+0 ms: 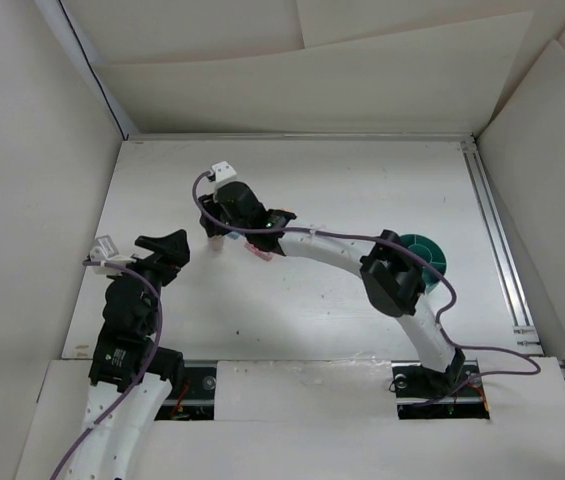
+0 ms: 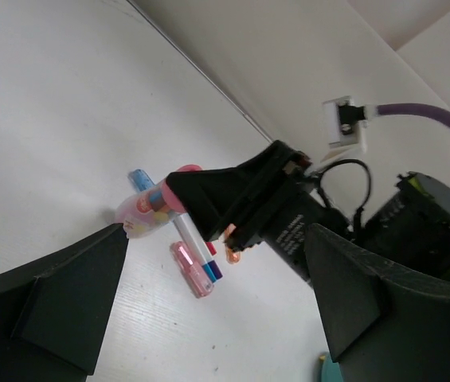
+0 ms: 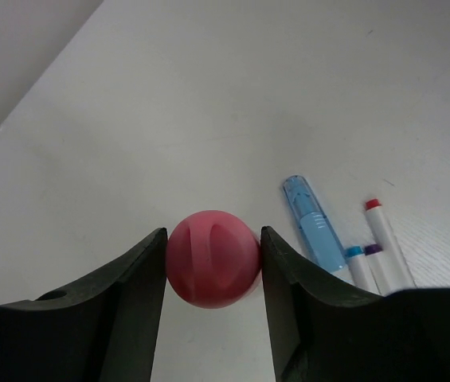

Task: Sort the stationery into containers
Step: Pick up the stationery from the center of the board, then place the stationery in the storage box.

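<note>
My right gripper (image 3: 213, 259) is shut on the round pink cap (image 3: 211, 256) of a small clear capsule (image 2: 146, 213) that holds coloured bits and rests tilted on the table. To its right lie a light blue highlighter and white pens (image 3: 388, 247) with red, blue and purple caps. A pink highlighter lies beside the pens. My left gripper (image 1: 167, 250) is open and empty, short of this cluster, looking at it. The teal cup (image 1: 432, 255) stands at the right, half hidden behind the right arm.
The right arm (image 1: 342, 255) arches across the middle of the table from its base at the near right. White walls enclose the table on the left, back and right. A metal rail (image 1: 497, 240) runs along the right edge.
</note>
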Robot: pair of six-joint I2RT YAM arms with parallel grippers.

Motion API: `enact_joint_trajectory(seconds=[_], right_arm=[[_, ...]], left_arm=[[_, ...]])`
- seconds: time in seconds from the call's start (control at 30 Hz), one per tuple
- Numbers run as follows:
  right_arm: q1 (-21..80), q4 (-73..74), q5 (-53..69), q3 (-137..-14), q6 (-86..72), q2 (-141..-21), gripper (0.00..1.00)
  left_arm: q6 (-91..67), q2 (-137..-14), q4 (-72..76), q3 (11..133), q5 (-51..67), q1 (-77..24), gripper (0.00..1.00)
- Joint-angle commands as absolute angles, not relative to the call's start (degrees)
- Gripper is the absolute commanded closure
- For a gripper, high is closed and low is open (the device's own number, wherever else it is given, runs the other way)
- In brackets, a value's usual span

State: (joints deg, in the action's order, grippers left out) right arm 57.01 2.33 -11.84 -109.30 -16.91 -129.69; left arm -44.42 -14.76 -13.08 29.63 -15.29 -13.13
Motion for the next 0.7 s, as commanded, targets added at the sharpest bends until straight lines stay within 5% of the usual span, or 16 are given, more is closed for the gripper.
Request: enact_joint_trajectory(seconds=[0.0,0.3,0.5,0.67], right_arm=[[54.06,-1.32,-10.37,-107.77,-18.9,-119.11,0.73],[40.81,0.16,-15.71,-85.72,-18.9,-88.71,0.74],[29.2,9.23,-24.07,-72.17,-20.65,-66.82,0.73],[18.48,15.9,-26.46,-66.37,-23.81,-59.6,0.73]], left_arm=[[-43.68,-14.15,-11.69,32.34,-14.15,-13.27,0.11],[-43.68,-20.29,-4.85,28.05,-3.8,-13.27,0.12],[-44.82,-29.96,4.22,22.07,3.33,-13.8,0.34],[-44.13,-31.82,6.94,21.36,3.96,-13.8,0.36]])
